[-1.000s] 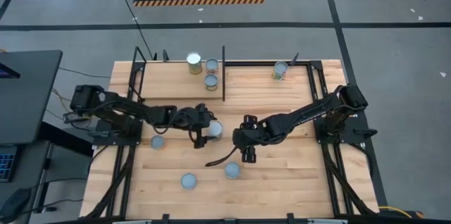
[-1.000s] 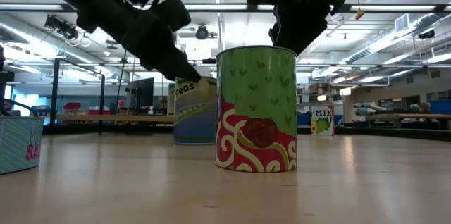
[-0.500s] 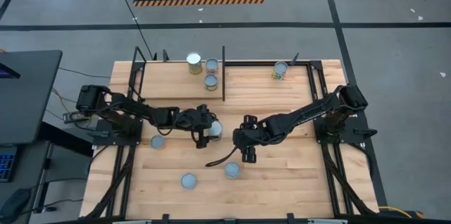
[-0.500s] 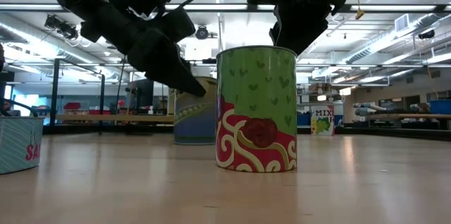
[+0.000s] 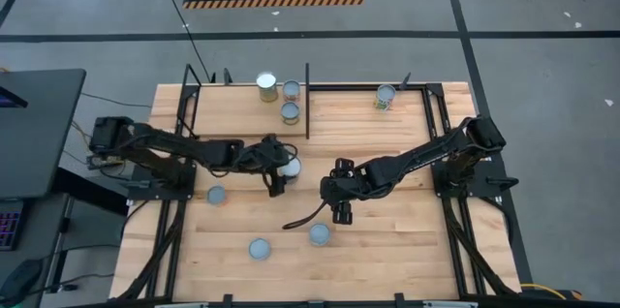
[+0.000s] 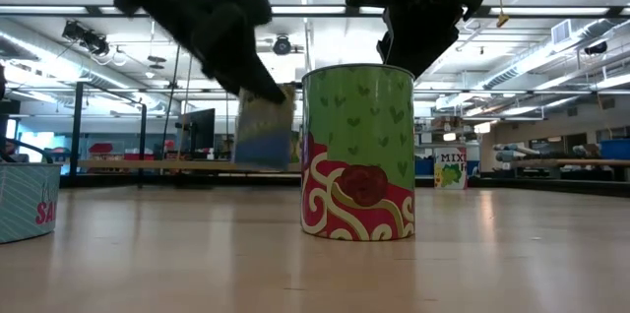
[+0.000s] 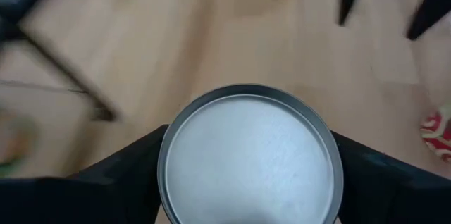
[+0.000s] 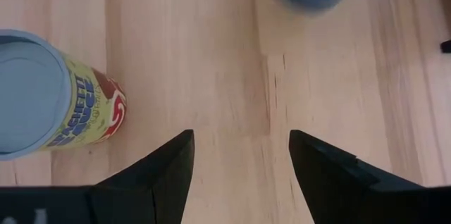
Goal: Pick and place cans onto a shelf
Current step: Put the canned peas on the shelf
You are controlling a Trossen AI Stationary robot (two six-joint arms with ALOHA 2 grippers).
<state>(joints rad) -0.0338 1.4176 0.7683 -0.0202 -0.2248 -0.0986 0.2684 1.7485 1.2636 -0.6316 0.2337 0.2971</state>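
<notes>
— So where was the can (image 7: 250, 157) against the shelf (image 5: 339, 109)?

— Well short of it, upright, lifted off the worktop (image 5: 387, 250) between my left gripper (image 5: 282, 169)'s fingers, which clasped its sides.

— And the right gripper (image 5: 341, 210)?

— I had it farther from the shelf, fingers parted and empty, over bare wood.

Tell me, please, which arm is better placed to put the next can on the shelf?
Left: its gripper already clasps a can lifted off the table. The right gripper hangs open and empty.
</notes>
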